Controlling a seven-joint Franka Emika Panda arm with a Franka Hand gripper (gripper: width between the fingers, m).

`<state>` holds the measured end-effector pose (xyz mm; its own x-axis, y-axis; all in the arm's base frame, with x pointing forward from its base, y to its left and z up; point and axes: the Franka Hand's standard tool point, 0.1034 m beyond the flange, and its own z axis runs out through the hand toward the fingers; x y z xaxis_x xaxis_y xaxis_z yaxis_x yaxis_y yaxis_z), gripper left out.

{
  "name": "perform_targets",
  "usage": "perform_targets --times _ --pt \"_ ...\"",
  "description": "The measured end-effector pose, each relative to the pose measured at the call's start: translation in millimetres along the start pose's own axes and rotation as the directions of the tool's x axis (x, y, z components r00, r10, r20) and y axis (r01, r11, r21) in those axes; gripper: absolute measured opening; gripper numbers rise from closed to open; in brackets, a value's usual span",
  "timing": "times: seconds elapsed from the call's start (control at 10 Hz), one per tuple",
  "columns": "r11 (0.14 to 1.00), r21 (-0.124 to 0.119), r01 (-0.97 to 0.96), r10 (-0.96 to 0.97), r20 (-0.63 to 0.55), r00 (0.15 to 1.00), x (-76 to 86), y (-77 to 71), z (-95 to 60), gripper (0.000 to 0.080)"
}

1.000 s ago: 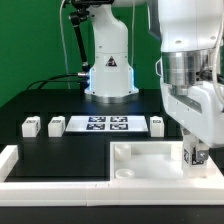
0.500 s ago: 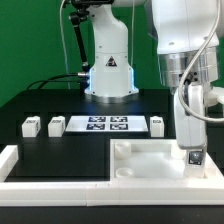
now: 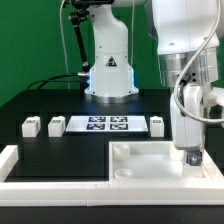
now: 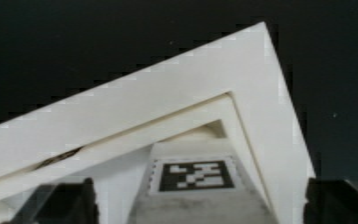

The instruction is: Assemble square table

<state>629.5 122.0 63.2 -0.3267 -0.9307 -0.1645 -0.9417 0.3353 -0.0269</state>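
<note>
One leg block stands on the white tabletop, which lies in the rail corner at exterior view's right, w/ gripper wide open around it, fingers not touching; 3 more leg blocks and the marker board lie behind on black table.

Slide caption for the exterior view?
Gripper open around a leg block standing in the tabletop corner; three spare leg blocks flank the marker board.
</note>
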Motion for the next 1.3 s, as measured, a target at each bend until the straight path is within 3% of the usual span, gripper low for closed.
perform_targets --times 0.1,0.2,0.6,1.3 --pt "1.000 0.000 0.004 -0.004 0.000 1.000 -0.1 0.1 0.1 0.0629" --pt "1.000 0.000 0.006 -0.006 0.000 1.000 -0.2 0.2 0.2 0.0644" --pt "0.998 0.019 0.065 -0.065 0.018 0.998 -10.2 4.9 -20.2 0.0648" --pt "0.997 0.011 0.076 -0.076 0.012 0.997 -8.2 7.0 -14.6 0.0648"
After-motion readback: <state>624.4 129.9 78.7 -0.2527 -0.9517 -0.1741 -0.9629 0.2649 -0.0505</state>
